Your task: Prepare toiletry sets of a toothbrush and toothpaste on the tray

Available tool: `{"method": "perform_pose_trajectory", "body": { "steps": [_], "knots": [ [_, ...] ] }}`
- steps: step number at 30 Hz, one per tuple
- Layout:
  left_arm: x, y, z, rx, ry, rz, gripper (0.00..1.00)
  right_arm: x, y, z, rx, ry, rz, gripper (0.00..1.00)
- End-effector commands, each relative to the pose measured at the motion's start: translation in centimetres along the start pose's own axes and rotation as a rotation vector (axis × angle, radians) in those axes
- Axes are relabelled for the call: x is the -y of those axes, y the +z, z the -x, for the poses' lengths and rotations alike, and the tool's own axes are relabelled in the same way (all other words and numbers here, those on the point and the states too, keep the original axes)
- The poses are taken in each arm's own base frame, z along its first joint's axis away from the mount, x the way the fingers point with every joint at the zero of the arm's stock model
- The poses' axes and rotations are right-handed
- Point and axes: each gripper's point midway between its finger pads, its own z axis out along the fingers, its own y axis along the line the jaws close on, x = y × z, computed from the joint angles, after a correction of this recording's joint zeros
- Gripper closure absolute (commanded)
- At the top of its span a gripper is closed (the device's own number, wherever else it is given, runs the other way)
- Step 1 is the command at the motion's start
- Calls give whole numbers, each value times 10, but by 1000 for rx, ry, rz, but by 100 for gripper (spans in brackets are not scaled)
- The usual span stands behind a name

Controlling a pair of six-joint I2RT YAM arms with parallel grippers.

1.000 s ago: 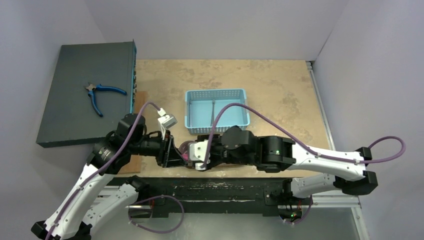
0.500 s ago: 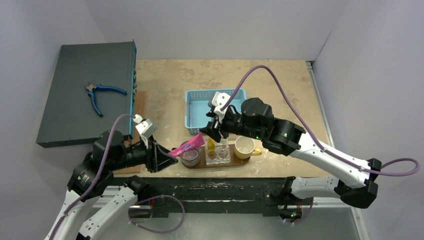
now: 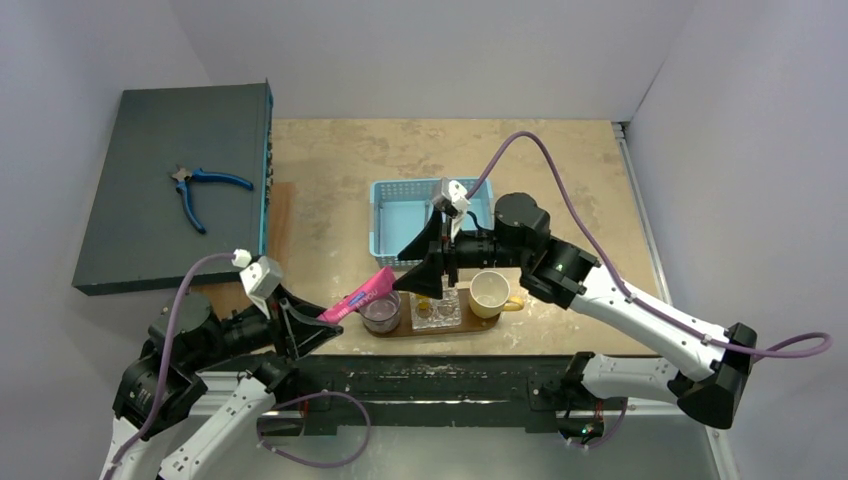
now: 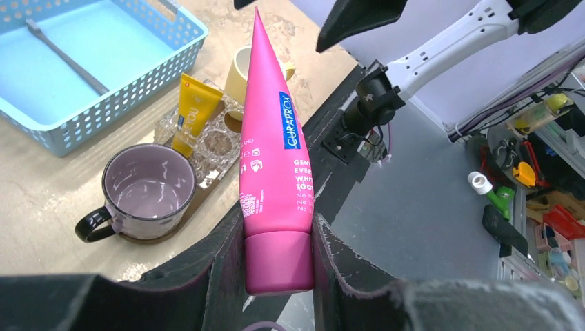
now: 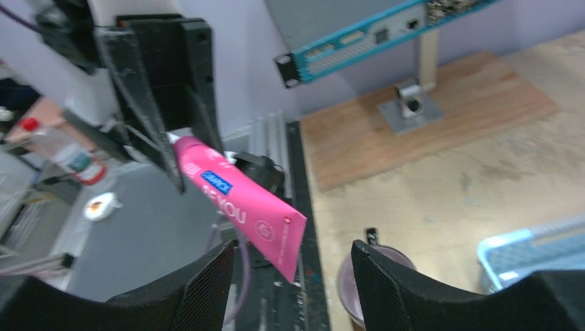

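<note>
From above: left gripper [image 3: 318, 322] clamped on the pink toothpaste [image 3: 358, 297] above the worktop's near edge, forearm low, tube slanting up toward the tray [image 3: 482, 322] at that edge. Right gripper [image 3: 405, 270] gaping, wrist level over the tray.

Left wrist: "CURAPROX" legible, lower lines cut off. Yellow toothpaste [image 4: 192, 110] standing on the tray, "YOU" partly readable. Toothbrush [image 4: 65, 52] in the blue basket [image 4: 103, 110].

Right wrist: "BE YOU" blurred, cap hidden.

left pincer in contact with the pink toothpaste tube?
Touching. The left wrist view shows the left pincer clamped on the cap end of the pink toothpaste tube, with no gap on either side.
</note>
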Motion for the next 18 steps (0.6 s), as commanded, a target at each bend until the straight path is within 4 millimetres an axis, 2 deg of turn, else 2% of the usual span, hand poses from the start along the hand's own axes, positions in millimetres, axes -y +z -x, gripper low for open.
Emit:
{"method": "perform_pose_trajectory", "body": {
  "steps": [1,7,18],
  "knots": [
    [19,-4,18,81,38,-80,100,-40,-5,24,82,28,214,35],
    [28,-6,21,96,59,-129,100,-50,1,22,69,64,297,37],
    [34,-5,26,116,70,-171,100,-60,5,17,28,101,398,51]
  ]
}}
